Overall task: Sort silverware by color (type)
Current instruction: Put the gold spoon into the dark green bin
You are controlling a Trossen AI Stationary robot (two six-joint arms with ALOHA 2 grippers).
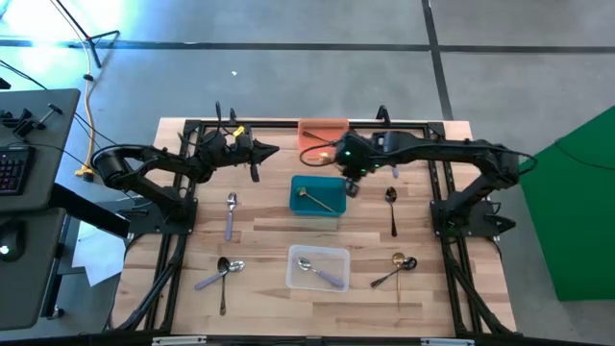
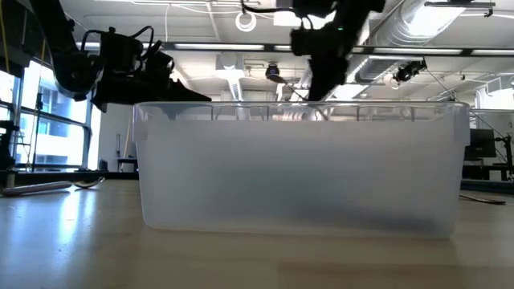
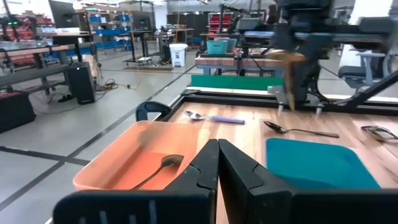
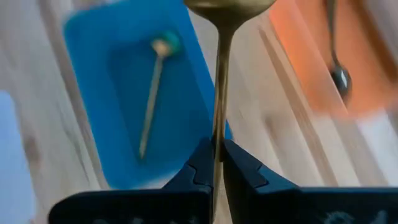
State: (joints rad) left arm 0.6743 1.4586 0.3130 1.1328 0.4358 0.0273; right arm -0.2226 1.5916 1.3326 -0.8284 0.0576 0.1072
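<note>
Scene is evenly lit from overhead; ceiling strip lights [image 2: 201,46] are seen in low view, window glare at its left edge. Clear bin [image 2: 301,168] is rendered hazy. Gold spoon [image 4: 221,93] and teal bin [image 4: 134,93] are motion-blurred in right wrist view

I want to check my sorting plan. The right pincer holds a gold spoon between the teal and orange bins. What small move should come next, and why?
Probably shift the right pincer over the teal bin before opening: its gold spoon matches the gold piece lying there, while the orange bin holds a dark spoon.
</note>
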